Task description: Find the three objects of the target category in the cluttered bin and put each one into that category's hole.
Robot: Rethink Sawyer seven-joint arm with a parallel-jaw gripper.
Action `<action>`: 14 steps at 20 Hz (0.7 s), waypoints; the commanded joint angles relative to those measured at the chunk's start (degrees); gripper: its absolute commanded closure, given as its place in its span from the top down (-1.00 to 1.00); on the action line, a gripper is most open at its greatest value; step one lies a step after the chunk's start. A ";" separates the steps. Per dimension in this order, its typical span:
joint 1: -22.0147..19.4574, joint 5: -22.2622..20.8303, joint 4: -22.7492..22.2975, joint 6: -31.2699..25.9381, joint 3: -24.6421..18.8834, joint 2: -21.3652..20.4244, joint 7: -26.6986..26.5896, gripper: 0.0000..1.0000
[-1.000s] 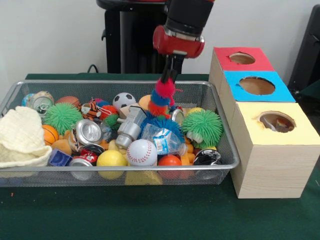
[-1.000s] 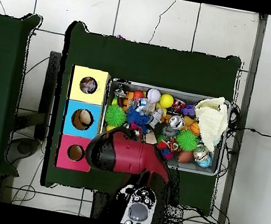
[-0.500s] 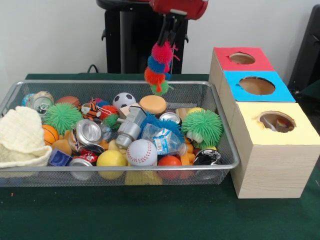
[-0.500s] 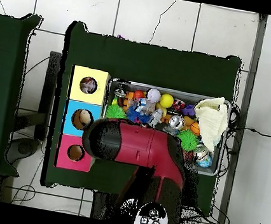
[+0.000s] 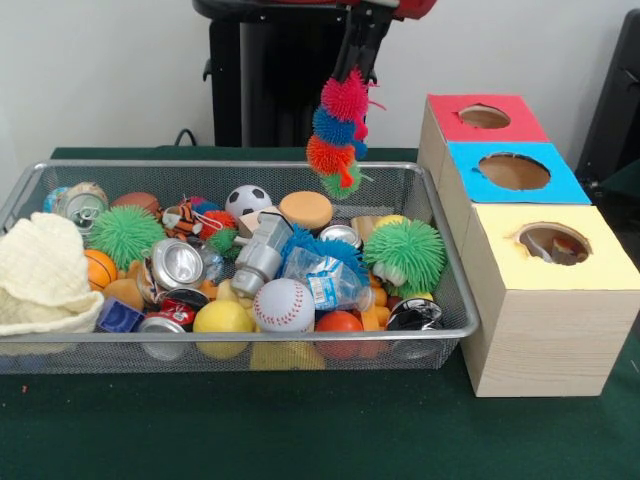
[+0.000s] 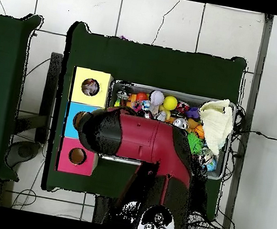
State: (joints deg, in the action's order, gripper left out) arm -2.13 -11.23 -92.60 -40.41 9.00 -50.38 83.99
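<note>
While hanging at top centre of the front view, claw (image 5: 358, 62) clamped on the spiky caterpillar toy (image 5: 339, 134), lifted clear above the wire bin (image 5: 440, 262). Just left of the red-topped hole box (image 5: 484, 118). Overhead, arm (image 6: 138, 138) hides both.

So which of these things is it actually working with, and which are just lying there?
In the job:
gripper holding the fuzzy striped toy
wire bin
box with three holes

Just lying about:
baseball
soccer ball
crushed can
cream cloth
</note>
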 commanded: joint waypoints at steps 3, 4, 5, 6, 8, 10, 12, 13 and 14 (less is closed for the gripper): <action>-2.23 1.46 0.77 -5.35 -7.72 0.28 -0.36 -1.00; -2.49 1.61 0.96 -4.76 -8.38 0.90 -0.34 -1.00; -2.45 1.41 1.12 -4.49 -8.41 1.16 -0.01 -1.00; -2.57 1.42 1.45 -4.04 -8.74 1.61 0.31 -1.00; -2.90 1.67 1.36 -3.59 -9.34 1.62 0.59 -1.00; -2.05 -0.37 3.10 -9.17 -8.72 2.24 -0.44 1.00; -2.06 -0.01 2.74 -7.81 -8.70 2.19 0.68 1.00; -2.07 0.17 2.56 -7.14 -8.68 2.17 1.25 1.00; -2.01 -0.13 2.87 -7.05 -8.56 2.40 1.42 1.00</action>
State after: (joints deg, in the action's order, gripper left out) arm -3.27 -10.88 -90.79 -40.42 4.82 -50.76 83.99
